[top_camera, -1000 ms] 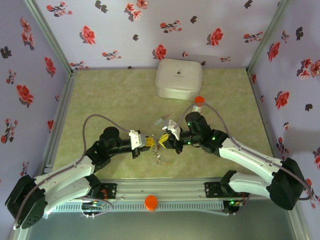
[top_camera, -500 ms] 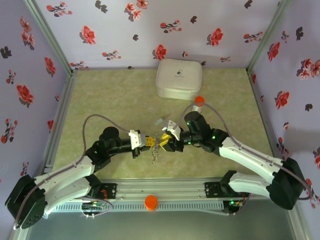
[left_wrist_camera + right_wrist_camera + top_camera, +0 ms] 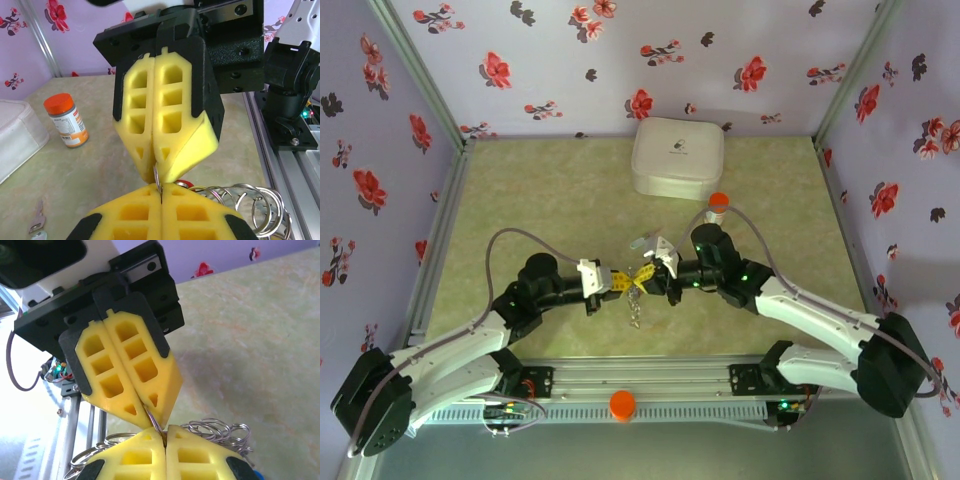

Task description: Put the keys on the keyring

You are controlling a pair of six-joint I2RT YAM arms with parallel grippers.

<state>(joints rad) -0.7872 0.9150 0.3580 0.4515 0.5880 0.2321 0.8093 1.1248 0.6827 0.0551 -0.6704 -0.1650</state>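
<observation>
Yellow foam pads line both hands, which meet tip to tip over the table, well in front of the white box and a little to its left as the top camera sees it. The left hand is pressed together and so is the right hand. Each is clamped on the same thin wire loop of the keyring, which runs from one pair of tips to the other with no gap showing on either side. From the right wrist camera the loop shows as a short dark-edged arc between the two hands. A bunch of silvery split rings hangs off it, dangling below the hands on the side away from the box. A red piece sits among those rings, and a blue bit shows at their edge; their shapes cannot be told. One silvery key lies flat on the table between the box and the hands, apart from both. The box has its lid down, so what it holds is hidden. Just off its front right corner an orange-capped bottle stands upright, cap on, its contents not visible.
</observation>
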